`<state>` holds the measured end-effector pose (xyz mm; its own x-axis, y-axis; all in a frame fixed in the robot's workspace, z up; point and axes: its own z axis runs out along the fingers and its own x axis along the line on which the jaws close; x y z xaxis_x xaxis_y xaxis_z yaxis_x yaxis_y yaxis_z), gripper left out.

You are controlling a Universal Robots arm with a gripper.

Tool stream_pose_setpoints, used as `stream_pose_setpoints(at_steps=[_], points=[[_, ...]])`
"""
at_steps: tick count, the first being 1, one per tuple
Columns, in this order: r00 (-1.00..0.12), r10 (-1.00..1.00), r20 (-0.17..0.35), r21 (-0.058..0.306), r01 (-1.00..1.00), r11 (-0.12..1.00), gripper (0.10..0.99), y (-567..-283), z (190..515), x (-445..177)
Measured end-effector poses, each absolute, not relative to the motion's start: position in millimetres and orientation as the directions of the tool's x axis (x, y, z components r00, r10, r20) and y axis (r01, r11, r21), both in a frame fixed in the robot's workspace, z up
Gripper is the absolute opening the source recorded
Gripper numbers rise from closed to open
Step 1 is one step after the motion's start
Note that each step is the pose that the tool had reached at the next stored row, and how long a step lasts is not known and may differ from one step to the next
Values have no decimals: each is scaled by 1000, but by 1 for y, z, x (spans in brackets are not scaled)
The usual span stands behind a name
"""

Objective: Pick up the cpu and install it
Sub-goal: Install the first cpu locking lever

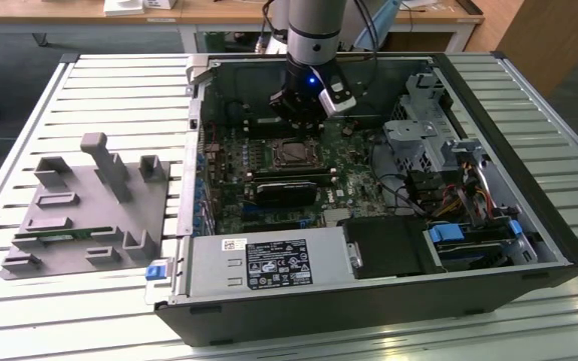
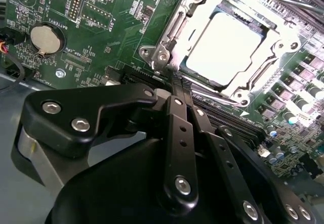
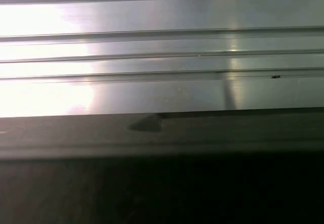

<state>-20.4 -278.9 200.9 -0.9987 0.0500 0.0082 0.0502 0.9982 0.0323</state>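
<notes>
Gripper (image 1: 297,120), fingers seemingly together and holding nothing, hung above the chip (image 2: 224,44) seated in the board's socket (image 2: 167,37); any downward slip risked scraping it.

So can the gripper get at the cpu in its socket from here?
Probably yes. The gripper hangs just above the cpu, which sits in the motherboard socket with its silvery top uncovered, nothing lying between them.

cpu (image 2: 223,44) | silvery-grey square | flat, seated in motherboard socket (image 2: 202,37)
</notes>
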Motion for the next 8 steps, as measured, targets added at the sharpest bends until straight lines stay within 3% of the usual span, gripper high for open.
stream_pose_setpoints(at_steps=[8], points=[[-999, 50, 8, 31, 50, 998, 106, -279, 202, -20]])
